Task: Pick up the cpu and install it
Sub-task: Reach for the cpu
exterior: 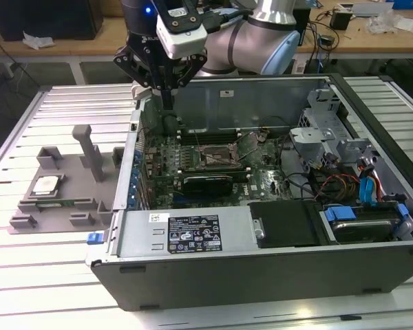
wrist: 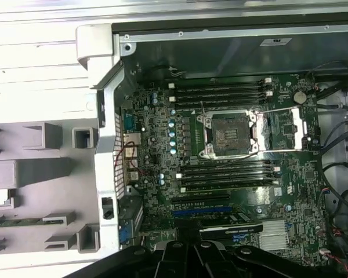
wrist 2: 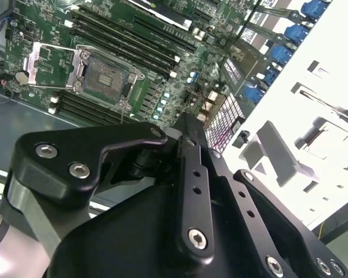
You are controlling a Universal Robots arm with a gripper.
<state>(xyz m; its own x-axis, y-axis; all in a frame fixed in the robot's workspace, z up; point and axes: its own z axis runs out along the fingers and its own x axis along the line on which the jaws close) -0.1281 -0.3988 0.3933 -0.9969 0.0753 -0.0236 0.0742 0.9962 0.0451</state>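
While hand (exterior: 167,104) hovers over case edge (exterior: 132,148) | cpu (exterior: 47,184) on fixture (exterior: 89,155) — well apart

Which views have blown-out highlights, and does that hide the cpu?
Second wrist view: the grey fixture beside the case is washed out to near white, while the motherboard is well exposed. First wrist view: the fixture is bright, yet its blocks still read. Exterior view: even light, with the cpu plainly visible on the fixture.

Slatted table (exterior: 41,275) bears computer case (exterior: 227,275) and grey fixture (exterior: 76,194).
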